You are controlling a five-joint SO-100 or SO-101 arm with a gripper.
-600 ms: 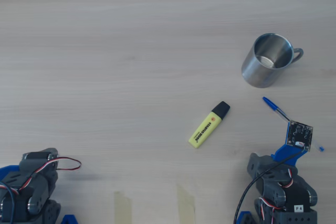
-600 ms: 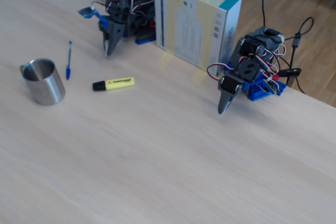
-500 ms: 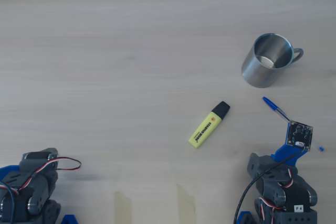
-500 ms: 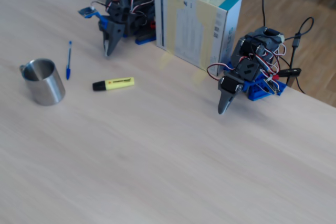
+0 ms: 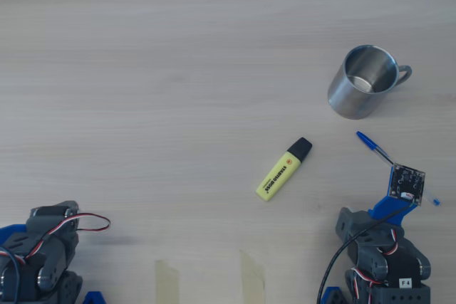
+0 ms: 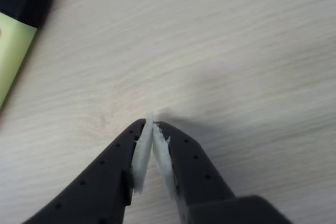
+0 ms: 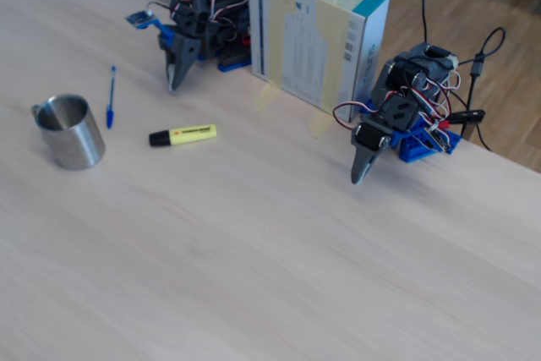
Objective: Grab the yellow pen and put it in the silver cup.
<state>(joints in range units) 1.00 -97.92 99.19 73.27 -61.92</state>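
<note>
The yellow pen [image 5: 283, 169], a chunky highlighter with a black cap, lies flat on the wooden table [image 5: 142, 69], also in the fixed view [image 7: 183, 134]. Its cap end shows at the top left of the wrist view [image 6: 18, 19]. The silver cup [image 5: 362, 90] stands upright and empty, handle to the right in the overhead view, at the left in the fixed view [image 7: 72, 133]. My gripper [image 6: 152, 125] is shut and empty, tip close to the table, to the right of the highlighter in the wrist view. It hangs by the blue arm base [image 7: 172, 84].
A thin blue pen [image 5: 374, 146] lies between the cup and my arm [image 5: 385, 247]. A second arm [image 7: 397, 116] rests at the other side, gripper tip down. A white and teal box [image 7: 317, 31] stands between the arms. Tape strips [image 5: 167, 279] lie near the edge.
</note>
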